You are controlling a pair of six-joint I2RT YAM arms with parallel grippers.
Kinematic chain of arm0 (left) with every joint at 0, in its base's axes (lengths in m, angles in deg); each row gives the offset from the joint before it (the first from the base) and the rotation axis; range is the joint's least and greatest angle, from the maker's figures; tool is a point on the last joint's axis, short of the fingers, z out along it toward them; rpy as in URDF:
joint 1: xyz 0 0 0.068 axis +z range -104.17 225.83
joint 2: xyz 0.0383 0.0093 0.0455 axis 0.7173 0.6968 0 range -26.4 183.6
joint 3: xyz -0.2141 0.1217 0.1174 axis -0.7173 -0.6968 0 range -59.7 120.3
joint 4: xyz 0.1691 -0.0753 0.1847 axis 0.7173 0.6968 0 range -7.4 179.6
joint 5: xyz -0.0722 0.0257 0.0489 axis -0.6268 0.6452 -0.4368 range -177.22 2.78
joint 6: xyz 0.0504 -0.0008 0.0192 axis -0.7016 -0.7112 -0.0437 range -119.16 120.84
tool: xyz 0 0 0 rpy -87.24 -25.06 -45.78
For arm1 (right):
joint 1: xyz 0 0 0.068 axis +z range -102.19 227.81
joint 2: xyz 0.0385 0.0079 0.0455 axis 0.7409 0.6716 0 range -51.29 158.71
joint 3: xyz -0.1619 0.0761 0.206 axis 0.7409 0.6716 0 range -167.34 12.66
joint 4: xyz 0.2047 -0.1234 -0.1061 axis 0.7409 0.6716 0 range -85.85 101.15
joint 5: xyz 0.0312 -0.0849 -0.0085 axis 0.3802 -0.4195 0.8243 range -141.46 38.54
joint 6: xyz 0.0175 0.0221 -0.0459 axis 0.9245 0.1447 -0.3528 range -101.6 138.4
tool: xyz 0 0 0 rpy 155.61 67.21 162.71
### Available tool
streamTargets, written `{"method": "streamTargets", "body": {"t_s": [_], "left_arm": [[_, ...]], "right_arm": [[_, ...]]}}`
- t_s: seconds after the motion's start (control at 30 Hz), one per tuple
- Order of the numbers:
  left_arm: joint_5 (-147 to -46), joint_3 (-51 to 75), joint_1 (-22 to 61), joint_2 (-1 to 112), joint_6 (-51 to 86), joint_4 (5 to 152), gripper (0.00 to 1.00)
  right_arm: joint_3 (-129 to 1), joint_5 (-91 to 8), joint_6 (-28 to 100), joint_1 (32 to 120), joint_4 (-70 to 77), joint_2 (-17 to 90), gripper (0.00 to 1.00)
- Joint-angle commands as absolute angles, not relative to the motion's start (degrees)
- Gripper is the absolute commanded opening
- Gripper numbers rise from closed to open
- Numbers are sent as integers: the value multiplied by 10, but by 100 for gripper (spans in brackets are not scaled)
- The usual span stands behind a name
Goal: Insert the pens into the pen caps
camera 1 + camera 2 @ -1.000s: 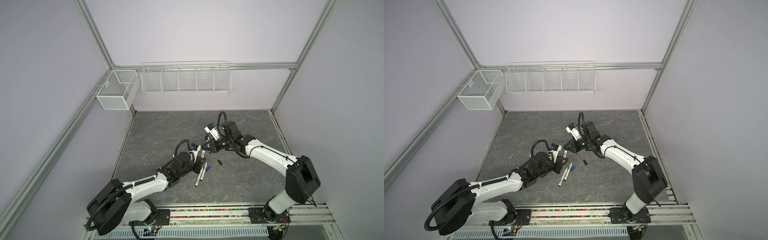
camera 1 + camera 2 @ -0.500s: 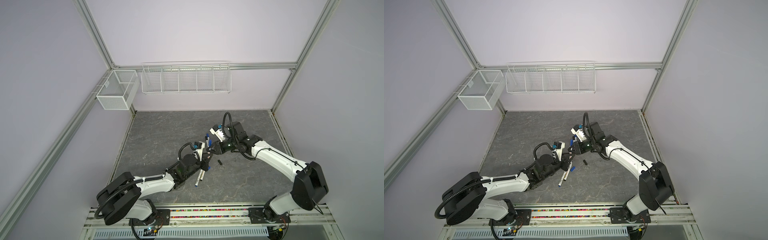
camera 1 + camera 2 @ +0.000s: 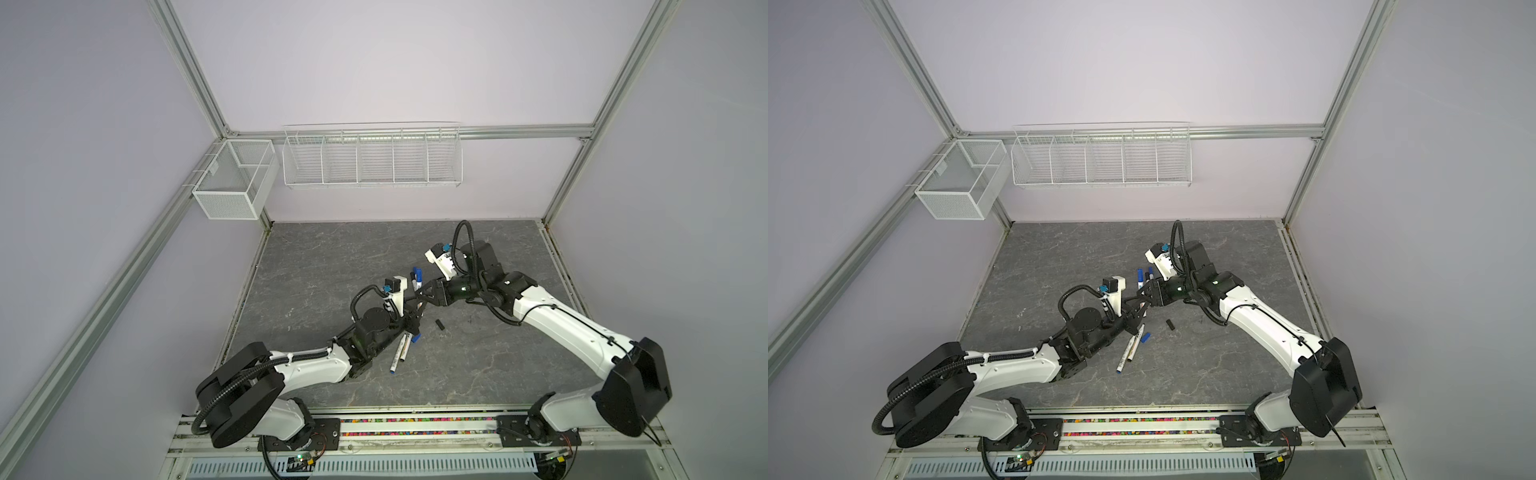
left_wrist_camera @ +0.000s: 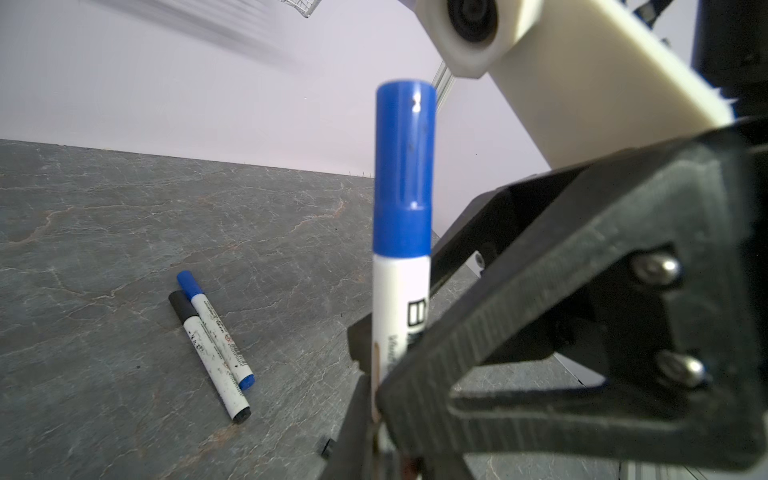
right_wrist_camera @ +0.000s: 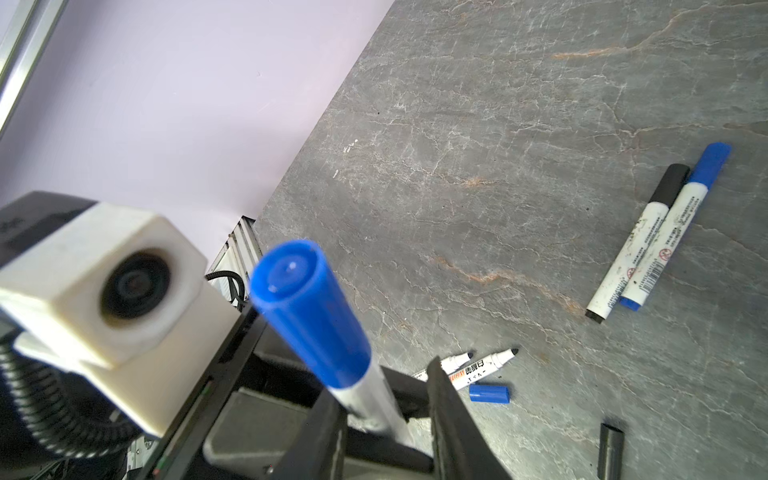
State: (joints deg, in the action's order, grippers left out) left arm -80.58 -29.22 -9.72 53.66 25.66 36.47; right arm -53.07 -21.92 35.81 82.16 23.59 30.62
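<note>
My left gripper (image 4: 377, 399) (image 3: 412, 321) is shut on the white barrel of a pen (image 4: 401, 291) that stands upright, with a blue pen cap (image 4: 403, 166) (image 5: 311, 316) seated on its tip. My right gripper (image 5: 381, 376) (image 3: 420, 297) straddles this pen just below the cap, its jaws open and apart from the barrel. Two capped pens, one blue (image 5: 673, 232) and one black (image 5: 640, 241), lie side by side farther back. Two uncapped pens (image 5: 482, 368) (image 3: 401, 351) lie near the left arm, with a loose blue cap (image 5: 489, 393) (image 3: 415, 337) and a loose black cap (image 5: 610, 451) (image 3: 439, 325) beside them.
The grey stone-patterned tabletop (image 3: 332, 266) is walled on three sides. A white mesh box (image 3: 232, 183) hangs high on the left wall and a wire rack (image 3: 372, 160) on the back wall. Both arms meet near the table's middle.
My right gripper's jaws have come apart and let go of the blue cap, which stays on the pen in my left gripper. Both grippers have shifted a little toward the right.
</note>
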Motion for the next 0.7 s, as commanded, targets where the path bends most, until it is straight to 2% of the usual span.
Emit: {"method": "streamTargets", "body": {"t_s": [0.0,0.23,0.53,0.63,0.67], "left_arm": [[-797,-277,-96,529,260,320,0],[-797,-274,-96,529,259,322,0],[-788,-274,-96,526,261,337,0],[-778,-274,-96,513,256,379,12],[-777,-273,-97,507,249,403,24]], "right_arm": [[-515,-245,380,819,211,303,33],[-516,-240,406,828,167,315,27],[-517,-235,416,832,160,319,11],[-524,-265,410,825,184,318,10],[-527,-277,408,820,195,319,9]]}}
